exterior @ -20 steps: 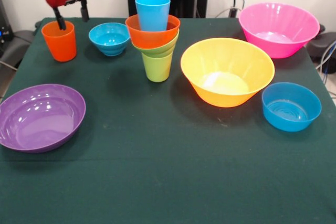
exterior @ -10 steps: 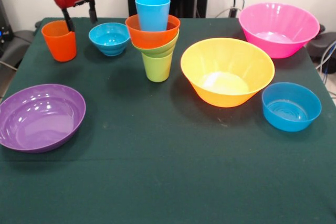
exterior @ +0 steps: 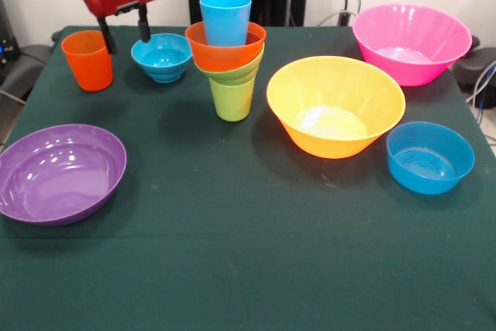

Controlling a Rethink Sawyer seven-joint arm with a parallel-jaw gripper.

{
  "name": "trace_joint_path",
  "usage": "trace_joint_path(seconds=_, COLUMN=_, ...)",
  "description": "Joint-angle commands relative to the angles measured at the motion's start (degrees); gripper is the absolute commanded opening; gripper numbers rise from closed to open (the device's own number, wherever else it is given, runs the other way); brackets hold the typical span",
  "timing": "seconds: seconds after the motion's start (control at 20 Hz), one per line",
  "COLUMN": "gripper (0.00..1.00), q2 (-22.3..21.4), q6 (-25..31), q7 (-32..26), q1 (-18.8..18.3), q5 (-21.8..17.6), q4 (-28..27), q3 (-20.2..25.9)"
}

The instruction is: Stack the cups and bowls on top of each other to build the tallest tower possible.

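1. My gripper (exterior: pixel 125 33) has shifted sideways over the last second — from directly above the orange cup (exterior: pixel 87 60) to a spot between that cup and the small blue bowl (exterior: pixel 161 56). Its fingers are spread apart and carry nothing.

2. The orange cup stands upright on the desk (exterior: pixel 248 269) where it was, untouched. One finger now sits just beside its rim; the other hangs at the near rim of the small blue bowl. I cannot tell whether either finger touches.

3. The tower (exterior: pixel 226 52) is unchanged, at the middle of the desk towards the far edge: lime green cup (exterior: pixel 232 100) as base, a small green bowl (exterior: pixel 232 73) on it, the medium orange bowl (exterior: pixel 225 48) above, and the light blue cup (exterior: pixel 225 18) standing in that bowl.

4. Loose pieces, none moved: purple bowl (exterior: pixel 60 173), yellow-orange bowl (exterior: pixel 335 105), pink bowl (exterior: pixel 411 42) and medium blue bowl (exterior: pixel 429 156).

5. Judgement — the drift away from the orange cup suggests the small blue bowl is the likelier next pick, though no grasp has begun. The tower has gained nothing in this interval.

6. Risk: fingers close to two rims at once could nudge the cup on descent.
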Motion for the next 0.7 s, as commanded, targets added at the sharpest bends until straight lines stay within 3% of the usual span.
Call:
trace_joint_path(seconds=0.05, gripper=1.00, q2=1.97, q6=-4.17, q7=-0.67, q1=1.39, q5=-3.91, q4=2.08, q3=-3.28)
trace_joint_path(seconds=0.7, gripper=1.00, q2=7.35, q6=-5.18, q7=-1.94, q1=2.11, q5=-5.71, q4=-0.11, q3=-6.79)
